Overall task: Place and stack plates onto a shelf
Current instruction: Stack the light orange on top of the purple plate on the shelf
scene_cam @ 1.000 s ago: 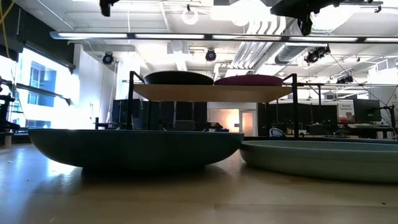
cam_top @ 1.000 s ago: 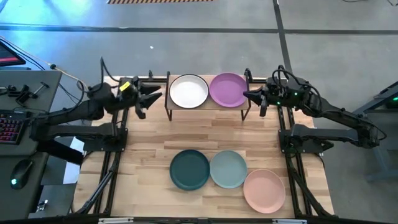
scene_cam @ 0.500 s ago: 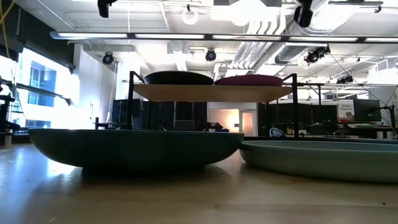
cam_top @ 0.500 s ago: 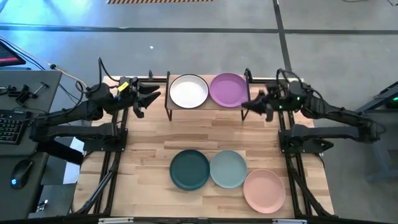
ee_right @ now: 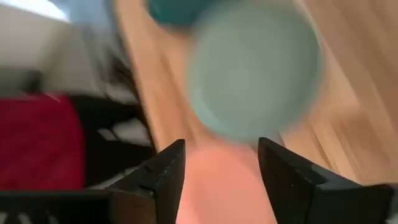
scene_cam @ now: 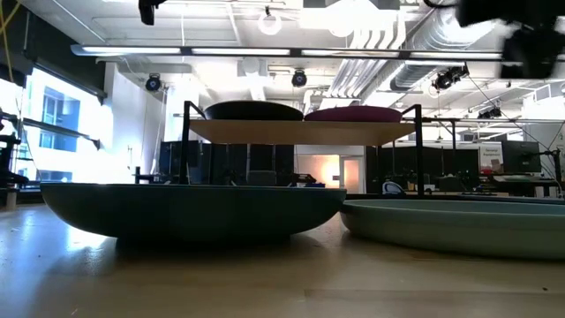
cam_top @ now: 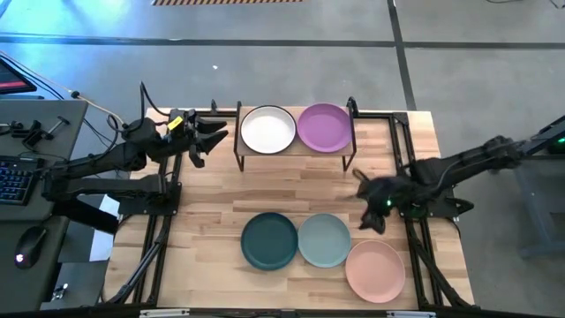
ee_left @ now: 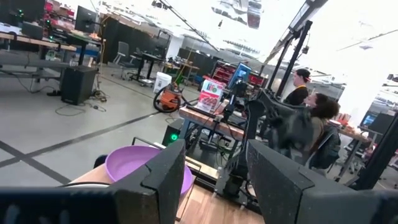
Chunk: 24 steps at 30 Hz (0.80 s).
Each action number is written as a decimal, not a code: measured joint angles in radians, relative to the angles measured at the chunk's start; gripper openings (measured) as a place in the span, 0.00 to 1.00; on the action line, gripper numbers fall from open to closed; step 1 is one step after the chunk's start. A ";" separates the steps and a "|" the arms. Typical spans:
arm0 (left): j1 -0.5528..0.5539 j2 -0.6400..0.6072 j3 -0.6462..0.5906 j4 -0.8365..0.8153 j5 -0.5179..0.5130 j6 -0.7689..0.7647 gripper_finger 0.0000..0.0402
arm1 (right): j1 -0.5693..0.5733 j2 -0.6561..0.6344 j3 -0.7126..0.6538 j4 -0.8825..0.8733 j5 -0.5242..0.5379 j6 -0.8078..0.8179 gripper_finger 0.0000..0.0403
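Observation:
The shelf (cam_top: 295, 152) stands at the table's far middle with a cream-white plate (cam_top: 267, 129) and a purple plate (cam_top: 324, 127) resting side by side on its board. A dark teal plate (cam_top: 269, 240), a pale blue-green plate (cam_top: 324, 239) and a pink plate (cam_top: 375, 270) lie flat near the front edge. My right gripper (cam_top: 367, 205) hovers open above the table, right of the blue-green plate and beyond the pink one. My left gripper (cam_top: 217, 136) stands open just left of the shelf, holding nothing.
Black frame rails (cam_top: 408, 168) run along both table sides. Bare wood (cam_top: 291, 185) lies between the shelf and the front plates. Beyond the table, in the left wrist view, stand desks and people (ee_left: 314, 115).
My right gripper has swung from the shelf's right end, beside the purple plate, toward the table's near edge, and has opened. It now hangs just beyond the pink plate at the front right. The purple plate stays on the shelf.

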 joint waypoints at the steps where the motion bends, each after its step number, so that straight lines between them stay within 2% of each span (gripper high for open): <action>1: 0.000 0.000 0.000 0.000 0.000 0.000 0.40 | 0.026 0.017 0.000 -0.039 0.000 0.021 0.47; 8: 0.000 0.000 0.000 -0.013 0.002 -0.010 0.40 | 0.219 0.153 0.000 -0.083 -0.024 0.098 0.48; 13: 0.000 0.000 0.000 -0.027 0.002 -0.010 0.40 | 0.344 0.250 -0.006 -0.110 0.035 0.070 0.48; 15: 0.000 0.000 0.000 -0.027 0.002 -0.010 0.40 | 0.367 0.256 -0.058 -0.076 0.023 0.095 0.48; 19: 0.000 0.000 0.000 -0.026 0.002 -0.020 0.40 | 0.396 0.221 -0.207 0.104 -0.009 0.196 0.48; 24: 0.000 0.000 0.000 -0.024 0.002 -0.026 0.40 | 0.399 0.186 -0.274 0.145 0.050 0.236 0.48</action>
